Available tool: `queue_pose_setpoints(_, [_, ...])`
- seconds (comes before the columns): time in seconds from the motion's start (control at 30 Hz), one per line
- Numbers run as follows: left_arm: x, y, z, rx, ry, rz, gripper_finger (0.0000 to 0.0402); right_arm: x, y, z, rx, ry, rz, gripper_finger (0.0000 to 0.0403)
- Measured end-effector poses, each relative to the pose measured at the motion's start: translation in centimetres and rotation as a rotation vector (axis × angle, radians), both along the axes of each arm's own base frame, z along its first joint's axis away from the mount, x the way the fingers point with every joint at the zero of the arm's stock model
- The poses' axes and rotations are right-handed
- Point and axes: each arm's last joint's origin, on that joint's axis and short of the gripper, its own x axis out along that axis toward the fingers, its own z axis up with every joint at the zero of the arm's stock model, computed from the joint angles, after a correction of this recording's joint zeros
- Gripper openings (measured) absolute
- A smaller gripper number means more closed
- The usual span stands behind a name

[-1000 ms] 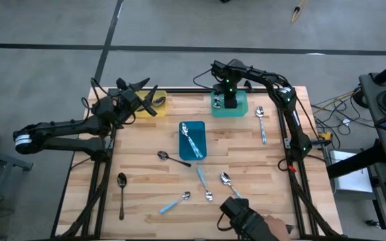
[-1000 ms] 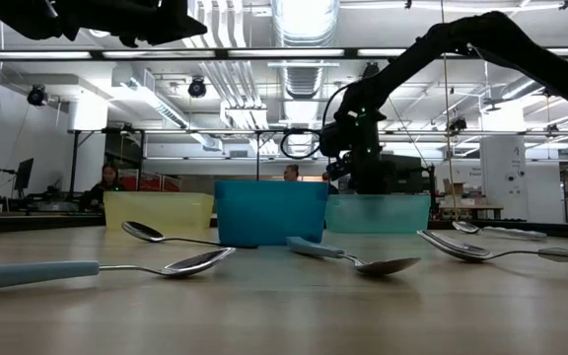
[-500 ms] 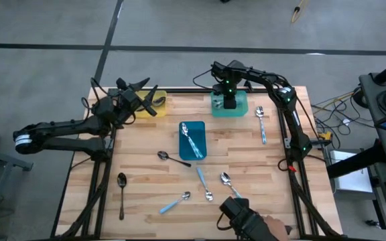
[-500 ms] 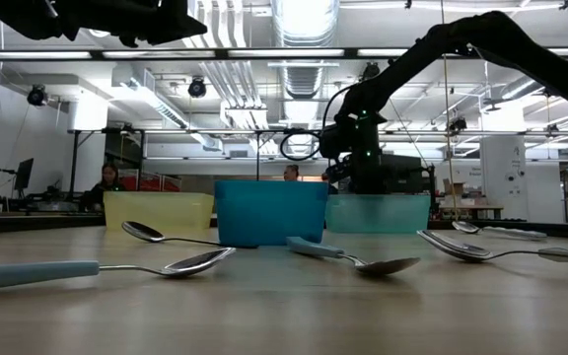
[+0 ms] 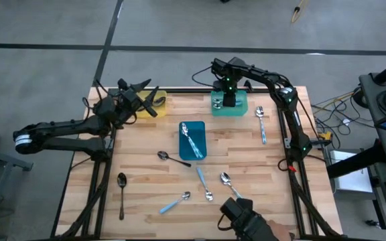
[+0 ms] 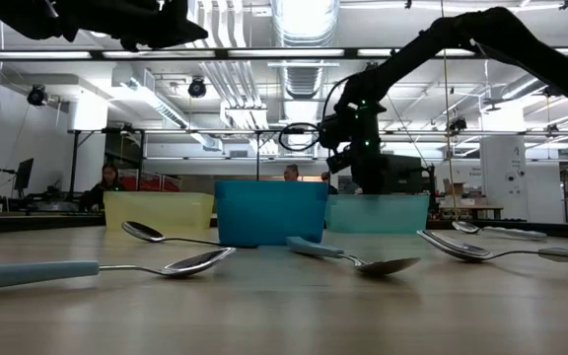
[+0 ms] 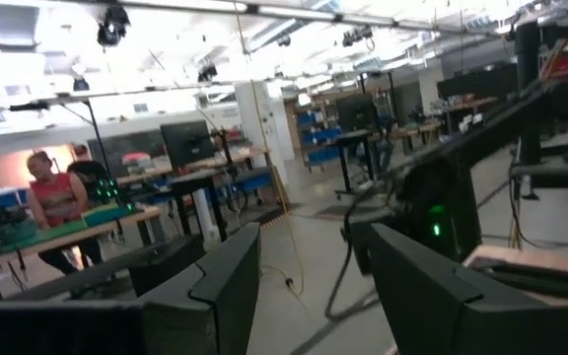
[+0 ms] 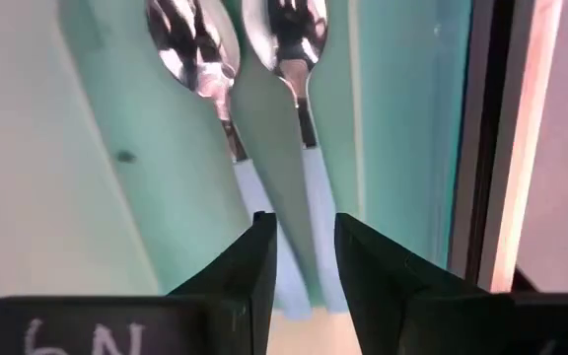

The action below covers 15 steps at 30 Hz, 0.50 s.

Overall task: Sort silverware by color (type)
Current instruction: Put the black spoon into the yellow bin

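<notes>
The left gripper [image 7: 309, 286] points level into a workshop, its two dark fingers [image 7: 220, 291] set apart; a seated person [image 7: 52, 202] in red shows behind desks.

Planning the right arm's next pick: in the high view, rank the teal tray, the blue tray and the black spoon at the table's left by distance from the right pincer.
1. Teal tray: directly under the right pincer.
2. Blue tray: mid-table.
3. Black spoon: near the left front edge, farthest.

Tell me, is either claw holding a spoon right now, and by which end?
No. The right gripper stands open above two blue-handled spoons lying in the teal tray. The left gripper is open and empty over the yellow tray.
</notes>
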Motion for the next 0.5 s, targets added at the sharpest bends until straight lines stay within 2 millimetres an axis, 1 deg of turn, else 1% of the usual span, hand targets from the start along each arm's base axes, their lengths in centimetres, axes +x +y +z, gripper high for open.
queue_pose_setpoints(0.13, [0.1, 0.0, -0.6, -0.059, 0.023, -0.012, 0.0171, 0.0, 0.7, 1.1, 0.028, -0.033, -0.039, 0.0086])
queue_pose_setpoints(0.27, [0.3, 0.1, -1.6, -0.17, 0.048, -0.026, 0.0171, 0.1, 1.6, 2.2, 0.069, -0.066, -0.082, 0.0077])
queue_pose_setpoints(0.37, [0.3, 0.1, -2.5, -0.282, 0.063, -0.032, 0.0171, 0.1, 2.3, 3.3, 0.091, -0.094, -0.095, 0.0067])
queue_pose_setpoints(0.5, [0.2, -0.1, -3.9, -0.454, 0.079, -0.032, 0.0171, 0.0, 3.4, 5.4, 0.069, -0.131, -0.085, 0.0053])
